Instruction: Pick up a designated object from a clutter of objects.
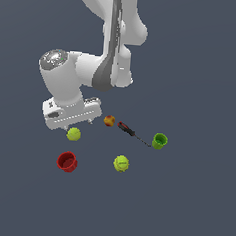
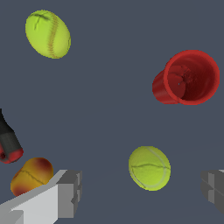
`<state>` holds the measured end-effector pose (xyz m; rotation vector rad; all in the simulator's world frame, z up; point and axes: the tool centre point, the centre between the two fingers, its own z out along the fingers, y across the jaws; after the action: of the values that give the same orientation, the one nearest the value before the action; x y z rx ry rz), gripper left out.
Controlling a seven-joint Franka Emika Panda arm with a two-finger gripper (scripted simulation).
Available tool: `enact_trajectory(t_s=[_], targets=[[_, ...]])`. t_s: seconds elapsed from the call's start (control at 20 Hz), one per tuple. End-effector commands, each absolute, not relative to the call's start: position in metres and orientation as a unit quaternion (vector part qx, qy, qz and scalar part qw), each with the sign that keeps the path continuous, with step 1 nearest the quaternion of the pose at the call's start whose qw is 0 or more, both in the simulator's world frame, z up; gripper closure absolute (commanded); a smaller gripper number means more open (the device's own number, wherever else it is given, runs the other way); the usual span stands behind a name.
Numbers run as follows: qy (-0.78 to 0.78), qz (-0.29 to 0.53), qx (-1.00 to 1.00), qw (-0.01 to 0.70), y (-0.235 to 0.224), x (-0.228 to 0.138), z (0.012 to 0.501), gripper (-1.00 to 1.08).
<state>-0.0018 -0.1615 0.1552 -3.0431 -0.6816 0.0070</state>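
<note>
The hand (image 2: 140, 192), fingers spread apart, hovers above the tennis ball (image 2: 149, 168), near the red cup (image 2: 188, 78).

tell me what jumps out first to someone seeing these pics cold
The big white Franka arm dominates the exterior view, its open gripper hanging just above a yellow-green tennis ball; in the wrist view that ball sits between the spread fingers. Next come the bright colours on the dark grey floor: a red cup near the ball, a second, yellower ball, and a green cup at the tip of a black-and-red screwdriver.
</note>
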Motion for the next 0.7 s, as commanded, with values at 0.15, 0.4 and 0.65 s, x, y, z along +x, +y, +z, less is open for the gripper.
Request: enact_trajectory(t_s=[0.15, 0.4, 0.65], targets=[[-0.261, 0.000, -0.965, 0.007, -0.186, -0.011, 0.127, -0.92], [-0.288, 0.000, -0.958, 0.003, -0.202, -0.018, 0.108, -0.92], [-0.305, 0.000, -0.952, 0.001, -0.211, -0.024, 0.096, -0.92]])
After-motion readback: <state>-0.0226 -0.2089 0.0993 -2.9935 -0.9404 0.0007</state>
